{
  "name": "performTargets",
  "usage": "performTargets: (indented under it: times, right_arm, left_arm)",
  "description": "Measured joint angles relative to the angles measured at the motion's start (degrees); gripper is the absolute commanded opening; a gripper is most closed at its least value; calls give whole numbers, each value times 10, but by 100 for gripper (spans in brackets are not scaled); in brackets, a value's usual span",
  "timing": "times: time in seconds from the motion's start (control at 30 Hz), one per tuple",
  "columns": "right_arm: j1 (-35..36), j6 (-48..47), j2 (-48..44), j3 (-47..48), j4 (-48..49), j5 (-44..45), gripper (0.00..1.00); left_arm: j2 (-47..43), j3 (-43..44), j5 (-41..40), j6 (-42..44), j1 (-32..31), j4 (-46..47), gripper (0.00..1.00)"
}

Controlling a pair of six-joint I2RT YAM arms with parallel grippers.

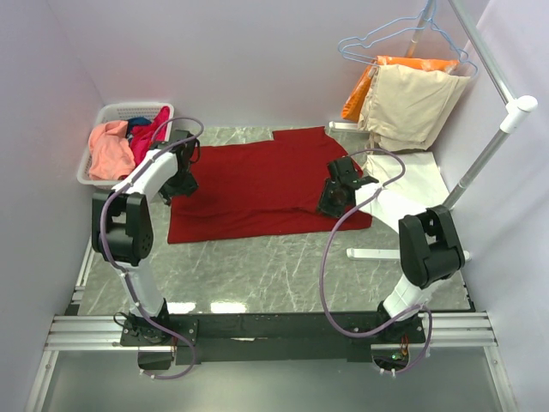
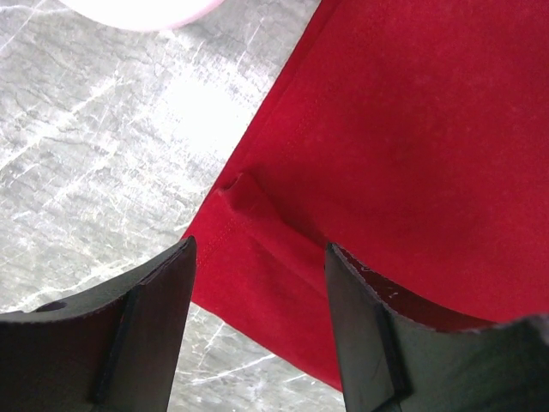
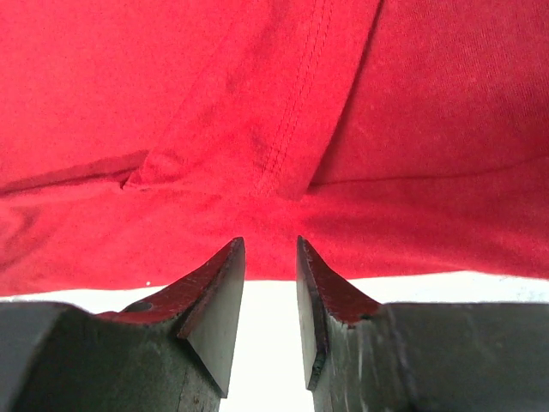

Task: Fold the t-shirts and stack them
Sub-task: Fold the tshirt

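A dark red t-shirt (image 1: 266, 184) lies spread flat on the marble table (image 1: 257, 266). My left gripper (image 1: 182, 182) hovers over its left edge. In the left wrist view the left gripper (image 2: 262, 245) stands open above the shirt's hemmed sleeve corner (image 2: 244, 193), with nothing between its fingers. My right gripper (image 1: 336, 199) is over the shirt's front right part. Seen from the right wrist, the right gripper (image 3: 270, 242) has a narrow empty gap and points at a folded sleeve (image 3: 283, 129). A cream-white t-shirt (image 1: 416, 184) lies beneath and to the right, and the bare table shows white below the fingers.
A white basket (image 1: 101, 116) at the back left holds salmon-pink (image 1: 110, 150), magenta (image 1: 147, 137) and blue shirts. Beige (image 1: 412, 103) and orange garments hang on wire hangers at the back right. A white pole stand (image 1: 489, 154) rises on the right, its foot (image 1: 373, 254) on the table.
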Motion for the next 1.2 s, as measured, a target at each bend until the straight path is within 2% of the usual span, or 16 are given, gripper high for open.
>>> performTargets:
  times: [0.3, 0.5, 0.83, 0.97, 1.0, 1.03, 1.2]
  right_arm:
    - [0, 0, 59, 12, 15, 1, 38]
    - [0, -1, 75, 18, 21, 3, 27]
    - [0, -6, 97, 52, 30, 12, 26]
    - [0, -11, 106, 68, 30, 16, 14]
    - [0, -12, 109, 71, 30, 18, 6]
    - [0, -14, 111, 76, 30, 20, 2]
    - [0, -21, 144, 118, 31, 26, 0]
  left_arm:
    - [-13, 0, 4, 6, 0, -2, 67]
    - [-24, 0, 4, 10, 0, -7, 67]
    - [-25, 0, 4, 14, 0, -9, 67]
    - [-25, 0, 4, 14, 0, -9, 67]
    - [-25, 0, 4, 14, 0, -9, 67]
    - [-25, 0, 4, 14, 0, -9, 67]
    - [-25, 0, 4, 15, 0, -11, 67]
